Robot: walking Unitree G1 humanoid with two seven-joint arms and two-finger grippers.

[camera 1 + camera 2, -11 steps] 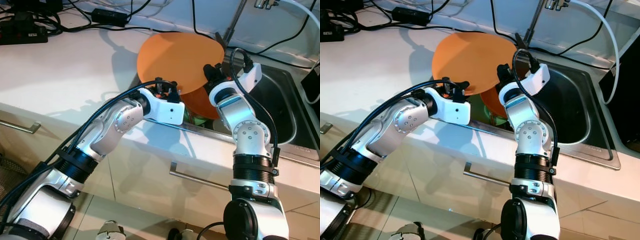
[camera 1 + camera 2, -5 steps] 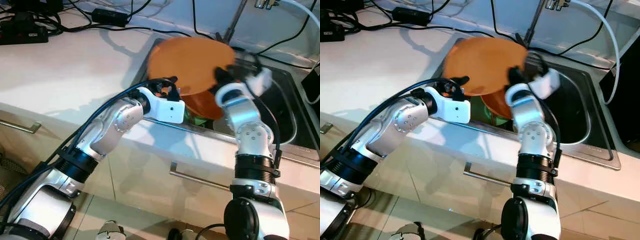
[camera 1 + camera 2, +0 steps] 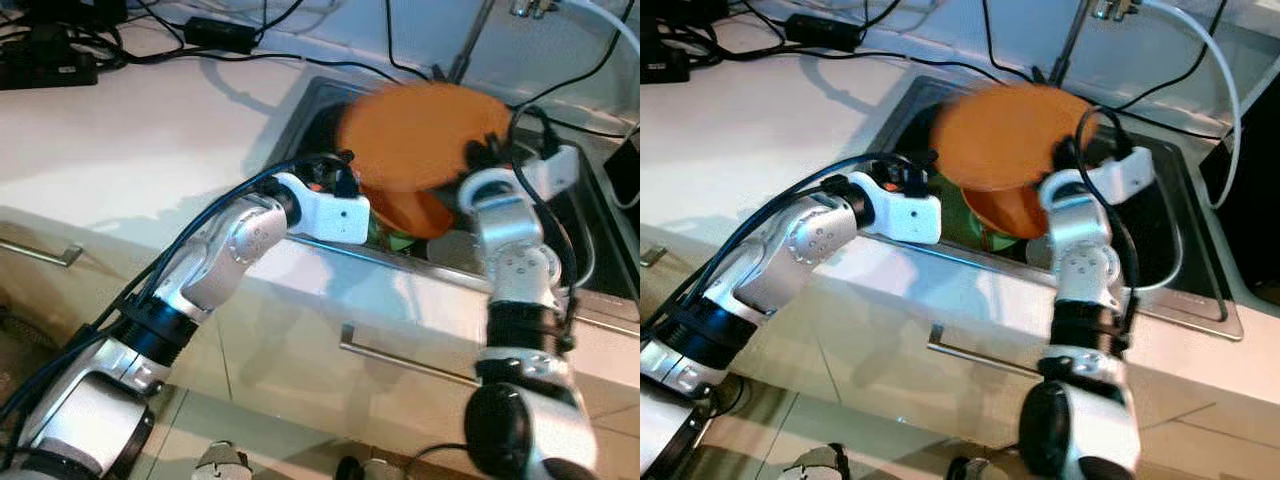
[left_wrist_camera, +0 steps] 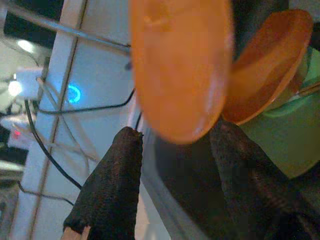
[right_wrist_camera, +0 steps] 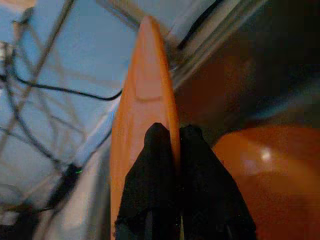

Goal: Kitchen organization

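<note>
A large orange plate [image 3: 420,135] hangs tilted over the sink [image 3: 318,98], blurred by motion. My right gripper [image 5: 177,135] is shut on the plate's rim, at the plate's right edge [image 3: 487,152]. A second orange dish [image 3: 405,210] leans in the sink below it, with something green [image 3: 398,240] beside it. My left gripper [image 4: 177,131] is open at the sink's front left, its fingers [image 4: 115,190] apart and holding nothing, just under the carried plate [image 4: 180,65]. The leaning dish [image 4: 270,60] lies beyond them.
A white counter [image 3: 130,140] runs left of the sink, with black cables and a power block [image 3: 215,32] at the back. The tap's stem [image 3: 470,40] rises behind the sink. A black object [image 3: 625,165] stands at the far right. Drawer handles [image 3: 400,360] sit below the counter.
My right gripper has swung the orange plate to the right, from over the counter's edge to above the sink. The left arm has barely moved.
</note>
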